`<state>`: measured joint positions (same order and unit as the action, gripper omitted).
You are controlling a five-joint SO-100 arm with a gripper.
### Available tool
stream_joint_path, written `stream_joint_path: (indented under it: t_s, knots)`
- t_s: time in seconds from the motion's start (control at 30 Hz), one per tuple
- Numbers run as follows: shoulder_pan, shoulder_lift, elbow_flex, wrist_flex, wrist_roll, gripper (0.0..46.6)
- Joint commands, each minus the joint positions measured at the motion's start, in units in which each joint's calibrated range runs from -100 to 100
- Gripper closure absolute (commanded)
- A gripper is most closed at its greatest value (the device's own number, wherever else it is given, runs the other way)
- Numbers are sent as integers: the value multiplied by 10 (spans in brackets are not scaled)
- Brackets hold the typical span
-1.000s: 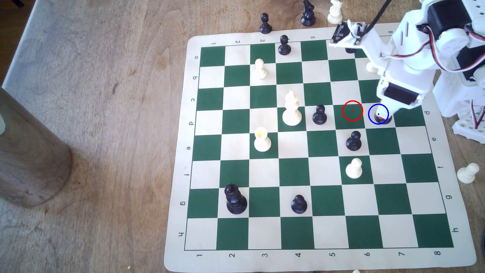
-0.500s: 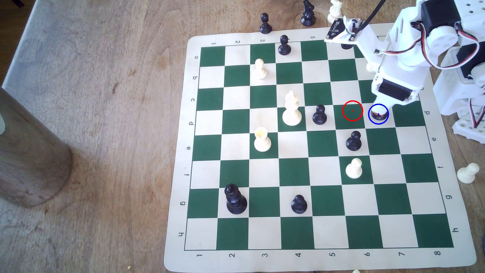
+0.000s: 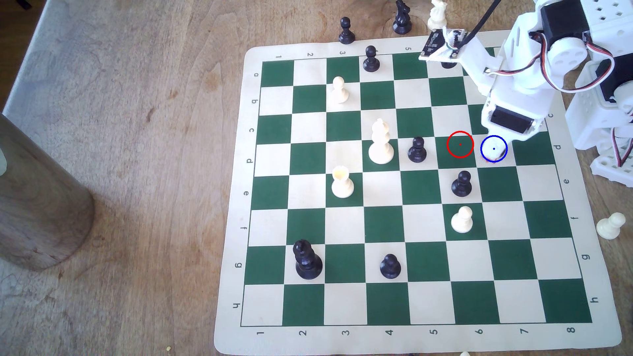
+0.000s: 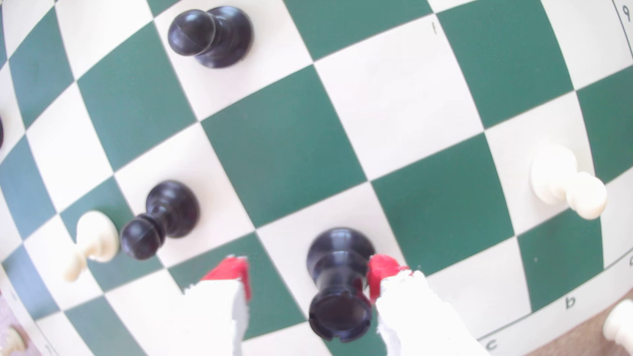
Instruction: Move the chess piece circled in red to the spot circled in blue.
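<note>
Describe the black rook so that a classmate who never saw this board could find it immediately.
Start at the white arm over the chessboard. The black rook stands between the tool's red pads, on a cream square. Unlike nearby round-headed pawns, its top is flat and notched.

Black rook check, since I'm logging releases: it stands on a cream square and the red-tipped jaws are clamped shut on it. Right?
Not quite. The wrist view shows the black rook upright on a cream square, but the gripper is open: one red fingertip is beside it, the other apart.
</note>
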<state>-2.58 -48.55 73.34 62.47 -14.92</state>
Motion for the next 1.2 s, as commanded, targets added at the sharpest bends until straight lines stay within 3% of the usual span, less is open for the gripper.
stream_joint_path:
  t_s: [0.0, 0.27, 0.63, 0.67, 0.7, 0.73, 0.8, 0.9, 1.0, 1.17]
  knots:
    - [4, -4, -7, 1, 4, 216]
    - [7, -83, -16, 110, 30, 185]
    - [2, -134, -76, 235, 57, 180]
    - [-1, -141, -79, 241, 61, 205]
    - [-11, -160, -85, 256, 66, 365]
    - [-17, -178, -85, 258, 66, 405]
    - [-27, -200, -90, 255, 64, 420]
    - [-49, -250, -73, 173, 37, 464]
    - [-58, -284, -23, 29, 23, 464]
    - [-65, -362, 44, -82, 75, 464]
